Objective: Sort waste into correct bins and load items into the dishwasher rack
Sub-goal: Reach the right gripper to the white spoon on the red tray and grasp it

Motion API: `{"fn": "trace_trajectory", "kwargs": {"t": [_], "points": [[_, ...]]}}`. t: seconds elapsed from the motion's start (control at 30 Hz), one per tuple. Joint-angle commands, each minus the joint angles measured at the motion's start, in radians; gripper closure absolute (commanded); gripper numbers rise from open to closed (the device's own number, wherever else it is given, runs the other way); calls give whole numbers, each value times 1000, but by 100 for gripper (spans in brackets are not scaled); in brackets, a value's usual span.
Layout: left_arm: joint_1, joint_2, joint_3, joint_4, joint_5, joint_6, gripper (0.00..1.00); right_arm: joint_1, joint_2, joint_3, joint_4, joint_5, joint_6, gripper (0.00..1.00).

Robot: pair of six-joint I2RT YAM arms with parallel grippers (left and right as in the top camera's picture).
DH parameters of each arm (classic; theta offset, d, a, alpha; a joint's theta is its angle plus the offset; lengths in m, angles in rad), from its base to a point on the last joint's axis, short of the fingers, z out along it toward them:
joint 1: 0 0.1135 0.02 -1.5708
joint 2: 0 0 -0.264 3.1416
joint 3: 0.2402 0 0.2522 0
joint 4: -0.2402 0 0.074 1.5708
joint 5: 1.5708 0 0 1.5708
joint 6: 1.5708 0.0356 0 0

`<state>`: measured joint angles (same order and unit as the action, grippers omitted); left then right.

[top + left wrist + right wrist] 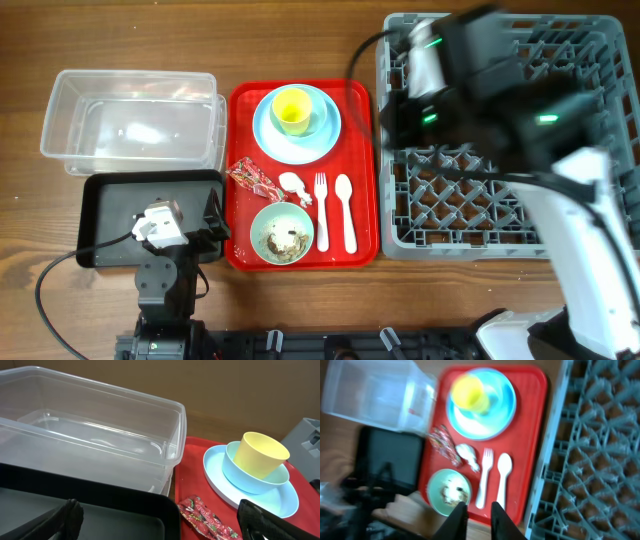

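Note:
On the red tray a light blue plate carries a small blue bowl with a yellow cup in it. Below lie the red-and-white wrapper, white tissue, fork, spoon and green bowl holding rice and brown bits. My left gripper is wide open over the black tray's right rim, the wrapper just ahead. My right gripper hovers high, narrowly open and empty, over the grey rack's left edge.
The clear tub stands behind the black tray, left of the red tray. The grey dishwasher rack fills the right side, with my right arm hanging over its left half. Bare wood lies along the front edge.

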<state>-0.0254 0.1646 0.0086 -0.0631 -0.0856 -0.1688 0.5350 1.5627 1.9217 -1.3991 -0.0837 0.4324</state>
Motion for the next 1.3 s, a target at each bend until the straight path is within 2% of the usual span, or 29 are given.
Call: {"fn": "trace_trajectory", "kwargs": {"t": [0.0, 0.1, 0.3, 0.47, 0.87, 1.1, 1.27], "points": [[-1, -5, -3, -1, -17, 16, 0, 78, 39, -145, 20, 157, 166, 77], [-1, -5, -3, -1, -17, 16, 0, 125, 47, -307, 86, 124, 204, 73], [-1, -5, -3, -1, -17, 16, 0, 162, 51, -684, 426, 83, 201, 71], [-1, -5, -3, -1, -17, 16, 0, 162, 75, -824, 565, 82, 143, 72], [-1, -5, -3, -1, -17, 16, 0, 162, 326, -829, 595, 82, 11, 72], [-1, -5, -3, -1, -17, 16, 0, 162, 325, -817, 601, 83, 12, 72], [-1, -5, -3, -1, -17, 16, 0, 162, 324, -660, 566, 62, -27, 71]]}}
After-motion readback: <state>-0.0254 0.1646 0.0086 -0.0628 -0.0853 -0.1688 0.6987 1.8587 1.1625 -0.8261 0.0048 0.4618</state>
